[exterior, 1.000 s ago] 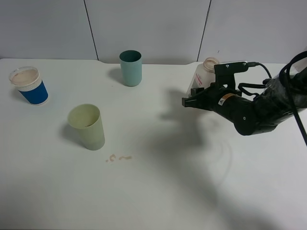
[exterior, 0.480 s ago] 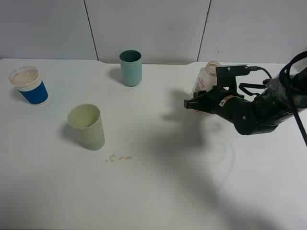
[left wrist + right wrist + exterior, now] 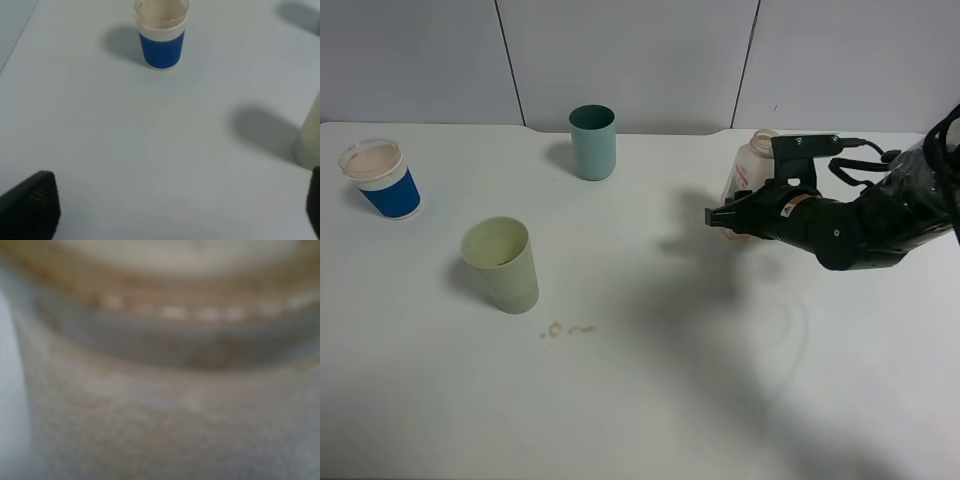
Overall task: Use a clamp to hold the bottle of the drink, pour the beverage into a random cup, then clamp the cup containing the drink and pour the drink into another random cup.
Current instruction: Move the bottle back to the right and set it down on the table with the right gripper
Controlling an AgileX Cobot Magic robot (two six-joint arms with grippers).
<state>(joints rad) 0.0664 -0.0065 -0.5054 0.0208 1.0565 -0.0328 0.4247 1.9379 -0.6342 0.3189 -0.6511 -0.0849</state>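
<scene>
The clear bottle of the drink (image 3: 744, 172) stands upright at the right of the table, its wide neck showing above my right gripper (image 3: 722, 217). That clamp is shut on the bottle; the right wrist view is filled by a blur of the bottle (image 3: 160, 390). The tall pale yellow-green cup (image 3: 502, 265) stands left of centre, and its side shows in the left wrist view (image 3: 311, 132). The short blue cup with a white rim (image 3: 382, 180) (image 3: 161, 35) stands at the far left. My left gripper (image 3: 172, 207) is open above bare table, near both cups.
A darker teal tumbler (image 3: 592, 142) stands at the back, near the wall. A small brown spill (image 3: 568, 328) lies on the table just right of the pale cup. The white table (image 3: 650, 400) runs wide toward the front.
My right arm, with the bottle in its grip, has shifted slightly to the right and a little lower. The cups have not moved.
</scene>
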